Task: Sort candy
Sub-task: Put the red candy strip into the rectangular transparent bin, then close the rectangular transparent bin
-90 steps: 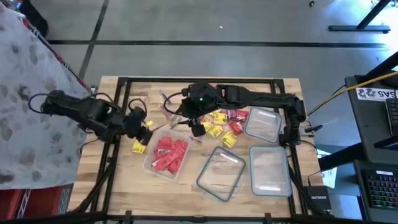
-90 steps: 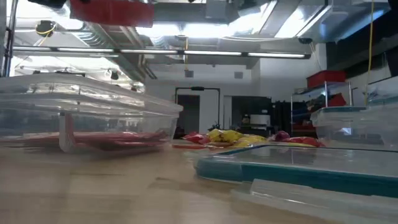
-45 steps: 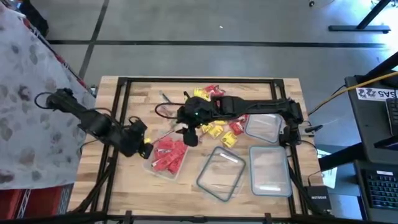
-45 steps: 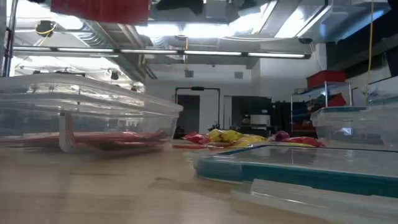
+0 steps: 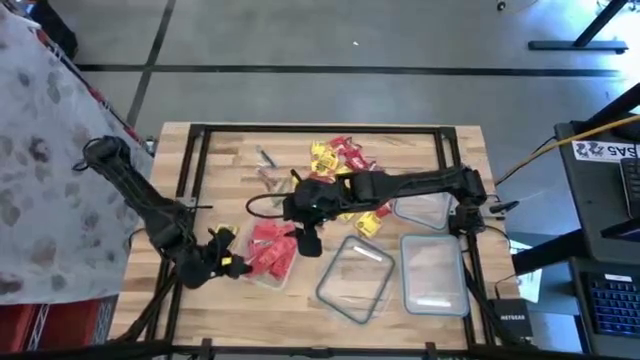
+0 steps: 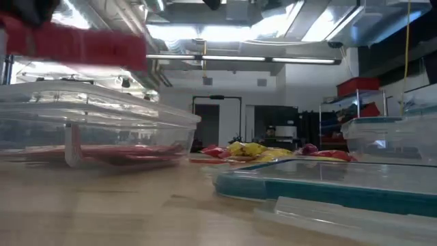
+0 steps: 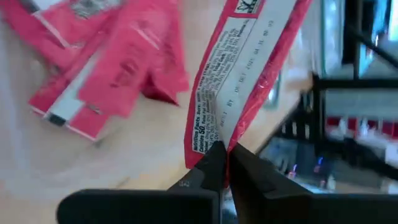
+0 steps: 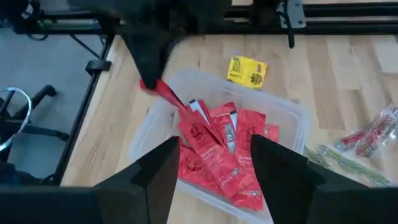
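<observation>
A clear container near the table's front left holds several red candy pieces. My left gripper stands at that container's left side, shut on one more red candy, which also shows as a red blur in the low view. My right gripper hovers open above the same container, with nothing between its fingers. A loose pile of yellow and red candy lies on the table farther back. A single yellow piece lies on the wood just beyond the container. My left gripper pinches one end of the red candy's wrapper between its two fingertips. The rest of the flat wrapper sticks out beyond the fingers, its white printed back showing. It is lifted clear, its free end slanting down over the container's rim.
A flat teal-rimmed lid and an empty clear container lie near the front right, and a second container sits behind them. A few silvery-clear pieces lie at the back left. A black frame rail runs around the tabletop.
My left gripper has gone toward the table's near edge, and the red candy it holds has come down over the container. My right gripper has moved from the candy pile toward the near left and now hangs above the red container.
</observation>
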Robot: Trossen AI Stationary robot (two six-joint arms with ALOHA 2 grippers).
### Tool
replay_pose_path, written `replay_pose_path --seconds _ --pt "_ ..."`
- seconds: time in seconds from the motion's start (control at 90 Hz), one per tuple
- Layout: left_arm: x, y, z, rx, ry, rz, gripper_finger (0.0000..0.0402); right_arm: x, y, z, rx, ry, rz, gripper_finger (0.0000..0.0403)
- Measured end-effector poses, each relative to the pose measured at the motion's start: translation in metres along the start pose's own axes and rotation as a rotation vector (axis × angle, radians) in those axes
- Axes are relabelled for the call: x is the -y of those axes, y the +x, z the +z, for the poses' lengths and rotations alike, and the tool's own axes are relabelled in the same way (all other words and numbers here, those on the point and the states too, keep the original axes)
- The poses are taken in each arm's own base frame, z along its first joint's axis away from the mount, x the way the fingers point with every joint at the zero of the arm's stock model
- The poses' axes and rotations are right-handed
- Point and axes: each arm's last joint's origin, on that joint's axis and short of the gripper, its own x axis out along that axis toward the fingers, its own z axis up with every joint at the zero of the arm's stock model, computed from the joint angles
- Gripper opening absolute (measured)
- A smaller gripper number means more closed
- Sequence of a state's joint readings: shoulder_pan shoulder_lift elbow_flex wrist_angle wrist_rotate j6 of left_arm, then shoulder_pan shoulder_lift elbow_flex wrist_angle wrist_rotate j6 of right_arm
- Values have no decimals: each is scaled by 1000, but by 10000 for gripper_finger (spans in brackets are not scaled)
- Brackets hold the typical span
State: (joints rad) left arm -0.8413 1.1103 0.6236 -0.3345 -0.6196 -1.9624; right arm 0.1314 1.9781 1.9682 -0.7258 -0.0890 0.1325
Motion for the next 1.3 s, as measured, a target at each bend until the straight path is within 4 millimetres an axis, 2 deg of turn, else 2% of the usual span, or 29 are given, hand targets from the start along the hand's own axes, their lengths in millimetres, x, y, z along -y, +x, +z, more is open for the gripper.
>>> replay_pose_path --seconds 0.211,0.422,0.589,0.944,1.111,1.3 --pt "-21 9 5 119 -136 -38 1 1 5 -2 -16 10 -2 186" --pt "-33 12 8 135 -135 -9 1 1 5 -3 -20 15 -2 186" --pt "-35 12 9 144 -141 2 11 0 5 -3 -24 22 8 186" --pt "-35 11 9 139 -145 2 124 0 5 -4 -43 24 21 186" --pt "-24 1 11 75 -125 -25 132 0 5 -5 -48 24 20 186" --pt "-5 -16 12 -52 -54 14 117 0 7 -4 -39 -2 21 186"
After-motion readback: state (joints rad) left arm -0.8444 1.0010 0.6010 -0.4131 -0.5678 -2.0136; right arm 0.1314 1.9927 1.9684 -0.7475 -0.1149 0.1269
